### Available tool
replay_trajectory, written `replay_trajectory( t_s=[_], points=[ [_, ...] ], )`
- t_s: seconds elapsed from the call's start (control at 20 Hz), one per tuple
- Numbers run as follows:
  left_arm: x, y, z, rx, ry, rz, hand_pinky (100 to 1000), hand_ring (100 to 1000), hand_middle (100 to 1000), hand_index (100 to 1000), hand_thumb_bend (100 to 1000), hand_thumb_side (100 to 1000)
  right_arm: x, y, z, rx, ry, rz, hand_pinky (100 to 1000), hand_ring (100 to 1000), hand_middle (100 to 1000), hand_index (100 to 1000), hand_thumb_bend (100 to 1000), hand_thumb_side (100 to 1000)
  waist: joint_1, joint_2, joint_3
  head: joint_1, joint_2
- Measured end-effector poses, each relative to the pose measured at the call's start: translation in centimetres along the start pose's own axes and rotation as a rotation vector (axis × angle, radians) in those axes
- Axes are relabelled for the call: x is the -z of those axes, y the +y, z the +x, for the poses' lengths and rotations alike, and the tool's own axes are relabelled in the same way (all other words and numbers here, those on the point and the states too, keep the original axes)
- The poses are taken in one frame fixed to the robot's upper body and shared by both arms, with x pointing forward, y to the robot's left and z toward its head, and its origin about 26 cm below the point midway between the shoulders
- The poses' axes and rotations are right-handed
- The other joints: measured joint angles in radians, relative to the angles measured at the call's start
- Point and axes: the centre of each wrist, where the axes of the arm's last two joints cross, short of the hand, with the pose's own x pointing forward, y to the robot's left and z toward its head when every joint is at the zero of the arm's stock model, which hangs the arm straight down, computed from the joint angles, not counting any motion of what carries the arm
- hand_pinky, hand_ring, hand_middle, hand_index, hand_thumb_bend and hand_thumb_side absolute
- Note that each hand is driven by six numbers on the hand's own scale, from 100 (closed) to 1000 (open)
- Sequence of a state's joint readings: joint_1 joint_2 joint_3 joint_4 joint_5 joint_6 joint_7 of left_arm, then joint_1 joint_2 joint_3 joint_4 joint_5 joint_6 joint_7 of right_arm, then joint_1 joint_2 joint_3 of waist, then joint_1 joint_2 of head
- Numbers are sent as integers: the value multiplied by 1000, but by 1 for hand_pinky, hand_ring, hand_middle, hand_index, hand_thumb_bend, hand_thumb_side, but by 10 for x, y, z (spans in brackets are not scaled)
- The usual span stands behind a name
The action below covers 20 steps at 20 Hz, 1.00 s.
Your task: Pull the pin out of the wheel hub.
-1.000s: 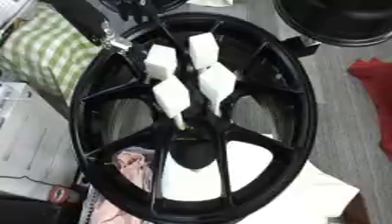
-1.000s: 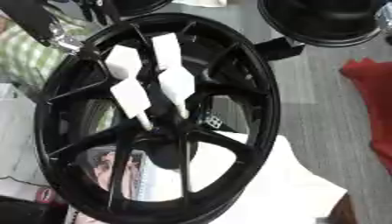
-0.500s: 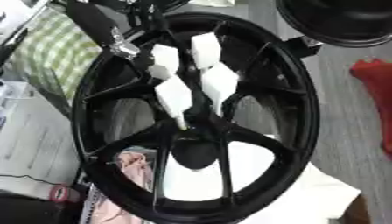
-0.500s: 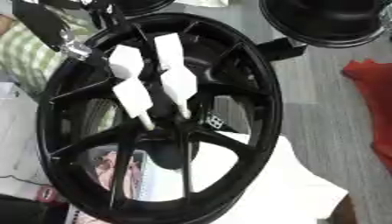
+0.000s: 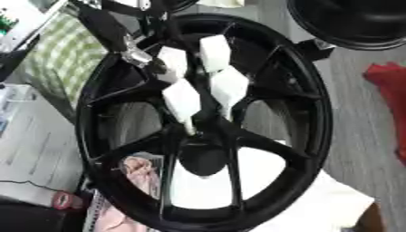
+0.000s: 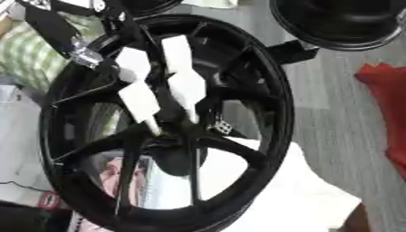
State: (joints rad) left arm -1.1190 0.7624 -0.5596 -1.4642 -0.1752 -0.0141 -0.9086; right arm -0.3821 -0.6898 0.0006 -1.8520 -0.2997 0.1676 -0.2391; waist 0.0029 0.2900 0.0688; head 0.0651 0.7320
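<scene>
Wheel hub [image 5: 205, 156], black and many-spoked, fills the middle of the desk [image 5: 361, 136], with its rim reaching almost to the near and far edges. The pin cannot be made out as a separate thing. By judgement it sits at the dark centre where the spokes meet, just below the stems of the white blocks standing on the hub. The left hand [image 5: 182, 97] enters from the far left corner, its black arm and silver wrist joint [image 5: 136, 56] crossing the rim. Its dark fingers are beside the far left white block, and none is seen curled round anything. The right hand appears in neither view. To do this step well, the tips should settle on either side of the pin, close on it, and draw it out along its own axis, so that it does not jam or slip against a spoke. Compared with a second ago, the fingers have moved farther in over the wheel, and the wrist joint lies farther in over the rim. Around the wheel are a green checked cloth [image 5: 60, 59] at the left edge, a red cloth [image 5: 389, 86] at the right edge, a second black wheel [image 5: 357, 22] at the far right corner, and a pink item [image 5: 139, 167] visible between the near spokes.
</scene>
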Motion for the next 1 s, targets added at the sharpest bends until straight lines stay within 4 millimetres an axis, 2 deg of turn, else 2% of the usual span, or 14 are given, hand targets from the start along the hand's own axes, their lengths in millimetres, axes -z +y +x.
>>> replay_trajectory(
  t_s=[0.4,1.0],
  points=[
    [7,-4,0,5,-10,-19,762,794,792,863,496,629,0,0,0,3,0,-2,885,753,628,754,263,362,-1,1,-1,4,-1],
    [12,-7,2,65,21,-35,752,790,786,848,509,605,0,1,-1,10,0,-6,886,753,628,754,261,363,-1,1,-2,-16,-27]
  ],
)
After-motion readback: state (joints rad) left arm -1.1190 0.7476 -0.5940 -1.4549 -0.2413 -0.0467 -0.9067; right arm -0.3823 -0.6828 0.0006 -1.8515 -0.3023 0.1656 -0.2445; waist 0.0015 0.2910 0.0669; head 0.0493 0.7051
